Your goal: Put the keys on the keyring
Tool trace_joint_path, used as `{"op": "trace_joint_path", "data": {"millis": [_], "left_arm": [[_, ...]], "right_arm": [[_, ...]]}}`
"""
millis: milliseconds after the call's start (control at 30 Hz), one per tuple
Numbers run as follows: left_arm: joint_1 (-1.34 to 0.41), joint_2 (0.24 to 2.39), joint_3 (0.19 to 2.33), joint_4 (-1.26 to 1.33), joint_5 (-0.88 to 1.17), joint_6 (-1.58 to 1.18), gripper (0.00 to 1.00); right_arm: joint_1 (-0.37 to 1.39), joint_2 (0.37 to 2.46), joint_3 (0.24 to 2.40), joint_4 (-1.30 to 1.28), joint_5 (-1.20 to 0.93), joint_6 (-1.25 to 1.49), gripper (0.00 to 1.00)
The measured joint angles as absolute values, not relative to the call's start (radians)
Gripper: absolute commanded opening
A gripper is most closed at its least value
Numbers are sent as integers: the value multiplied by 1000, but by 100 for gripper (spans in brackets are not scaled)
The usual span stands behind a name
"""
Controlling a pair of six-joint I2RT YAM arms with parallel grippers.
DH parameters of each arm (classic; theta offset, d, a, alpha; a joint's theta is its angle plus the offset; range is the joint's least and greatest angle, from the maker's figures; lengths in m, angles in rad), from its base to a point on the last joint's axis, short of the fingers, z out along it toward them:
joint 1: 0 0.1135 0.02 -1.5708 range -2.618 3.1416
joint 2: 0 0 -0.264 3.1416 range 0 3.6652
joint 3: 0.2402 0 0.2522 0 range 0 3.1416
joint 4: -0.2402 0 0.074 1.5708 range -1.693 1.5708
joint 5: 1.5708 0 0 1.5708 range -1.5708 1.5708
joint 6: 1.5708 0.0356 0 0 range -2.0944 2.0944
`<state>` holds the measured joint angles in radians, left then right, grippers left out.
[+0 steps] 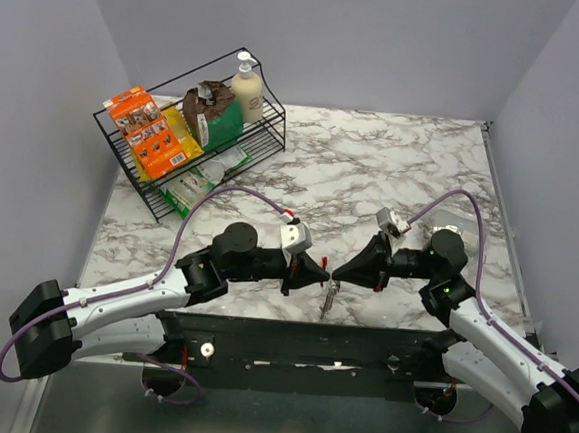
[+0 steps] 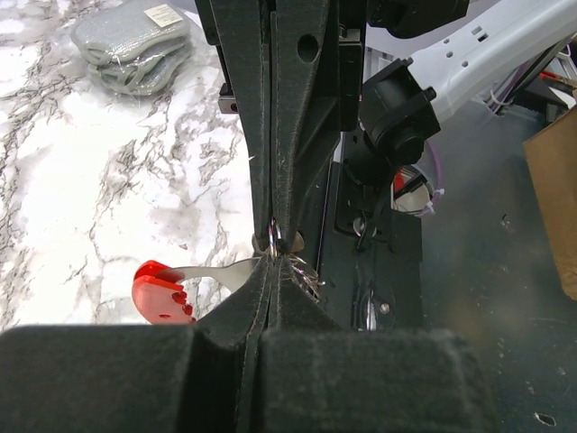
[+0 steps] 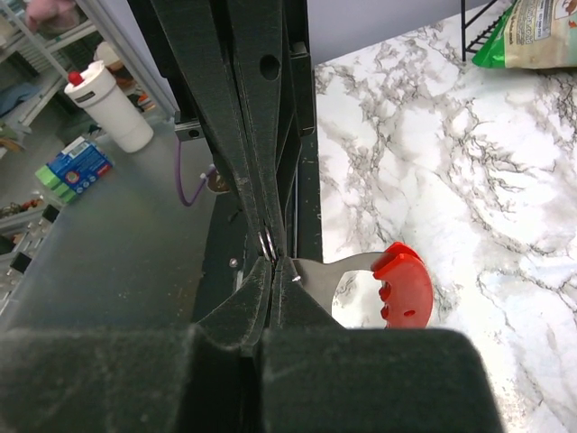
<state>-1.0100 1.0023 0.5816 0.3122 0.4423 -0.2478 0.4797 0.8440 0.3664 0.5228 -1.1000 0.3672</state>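
Left gripper is clamped tight on the keyring — red end out over the table by its near edge. Right gripper, also closed, meets it tip to tip at a tiny loop, possibly a key — threading looks unfinished, none visibly on.

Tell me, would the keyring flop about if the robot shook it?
It would probably swing, since the keyring hangs by one end from the shut left hand and right hand. Its red end and flat silvery strip look hard, so likely stiff, not floppy. Probably light too: just a pinch carries it.
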Motion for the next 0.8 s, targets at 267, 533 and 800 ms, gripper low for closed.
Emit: {"op": "trace_joint_path", "data": {"millis": [267, 533, 800], "left_arm": [[-1010, 989, 582, 302, 442, -248, 29], [-1014, 934, 585, 205, 444, -213, 60], [-1017, 885, 676, -15, 431, -164, 63]], "right_arm": [[484, 846, 401, 461, -1109, 355, 0], [490, 896, 486, 315, -1114, 287, 0], [506, 926, 571, 133, -1094, 183, 0]]}}
